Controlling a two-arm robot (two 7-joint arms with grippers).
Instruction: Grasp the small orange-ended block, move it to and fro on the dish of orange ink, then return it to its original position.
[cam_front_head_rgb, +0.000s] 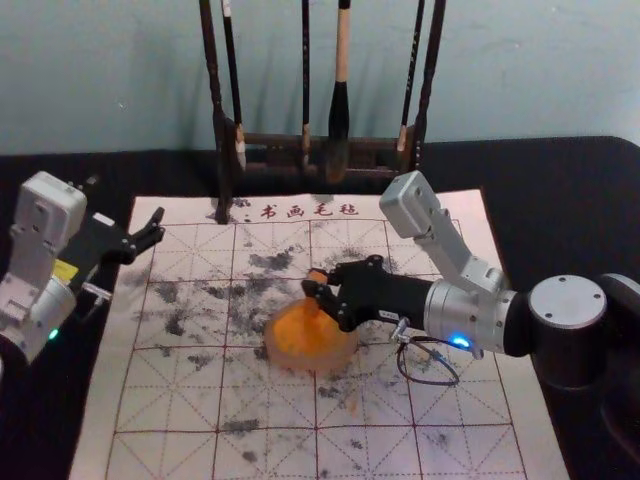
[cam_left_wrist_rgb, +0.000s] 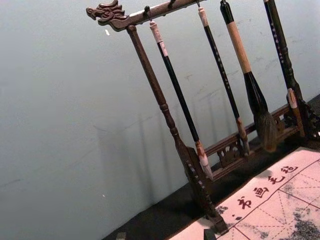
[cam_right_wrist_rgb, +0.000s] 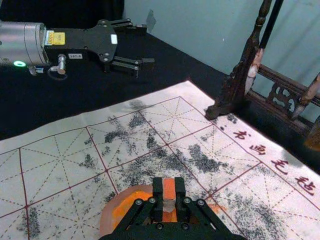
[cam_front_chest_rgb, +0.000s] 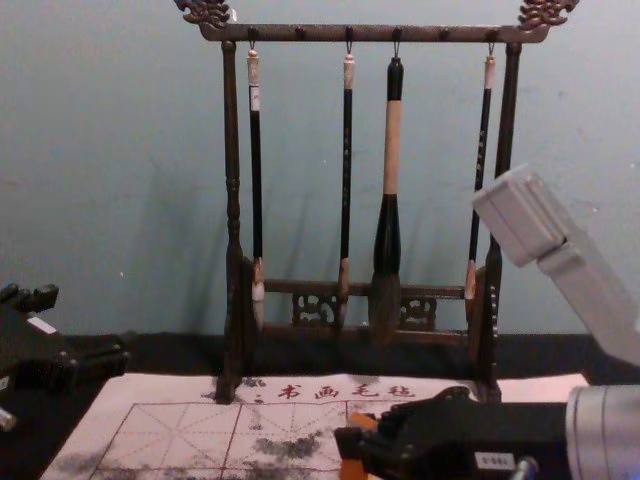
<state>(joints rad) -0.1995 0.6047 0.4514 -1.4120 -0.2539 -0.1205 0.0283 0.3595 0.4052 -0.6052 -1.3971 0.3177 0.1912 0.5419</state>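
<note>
Your right pincer (cam_right_wrist_rgb: 169, 196), nearer one, grips block (cam_right_wrist_rgb: 169, 186), long axis near upright; dish (cam_front_head_rgb: 310, 362) lies below, six o'clock in head view. Ink contact unclear; you likely stroke next. Left pincer (cam_right_wrist_rgb: 147, 47) parked wide, ten o'clock.

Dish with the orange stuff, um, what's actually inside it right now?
Orange ink lies in the dish. The right pincer holds the block over it; they hide part of the ink, so whether the block touches it I can't tell.
</note>
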